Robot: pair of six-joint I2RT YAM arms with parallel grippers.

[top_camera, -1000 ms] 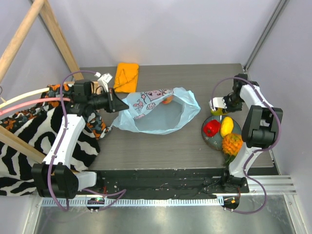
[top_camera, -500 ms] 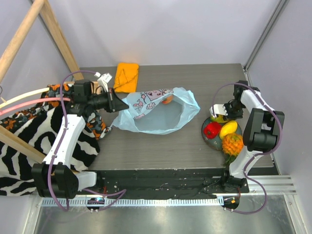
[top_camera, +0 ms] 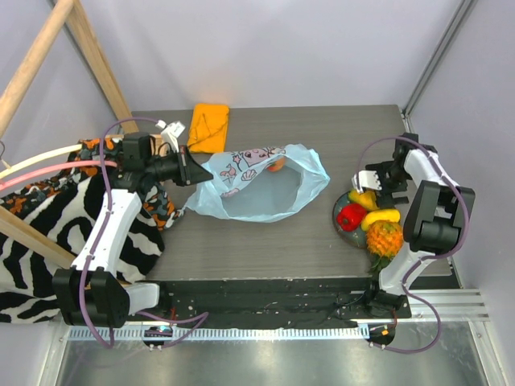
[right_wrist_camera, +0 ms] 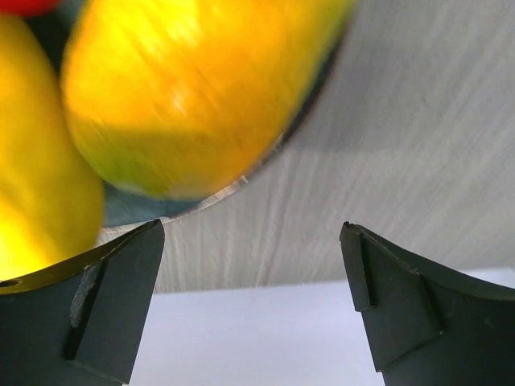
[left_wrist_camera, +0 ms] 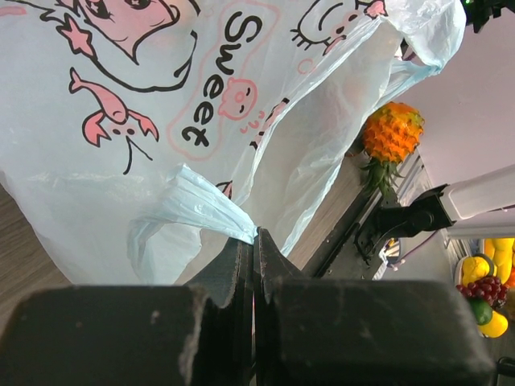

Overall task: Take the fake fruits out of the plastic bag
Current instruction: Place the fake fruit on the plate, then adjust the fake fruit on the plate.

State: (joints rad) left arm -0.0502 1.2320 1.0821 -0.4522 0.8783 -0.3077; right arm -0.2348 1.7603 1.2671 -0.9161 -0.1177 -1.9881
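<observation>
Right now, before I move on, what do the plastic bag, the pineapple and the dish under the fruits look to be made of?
Plastic bag: thin translucent film, light blue and glossy; it crinkles, folds and lets light through.
Pineapple: probably hard moulded plastic, with shiny orange bumps and a green crown.
Dish: dark, with a bright reflective rim in the right wrist view; metal or glazed, I cannot tell which.

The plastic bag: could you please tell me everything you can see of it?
The plastic bag is thin, crinkly, light-blue and translucent, with pink-and-black cartoon prints. It lies on the table, mouth gaping open. The left gripper pinches its left edge in shut jaws. An orange fruit shows at its far rim.
</observation>
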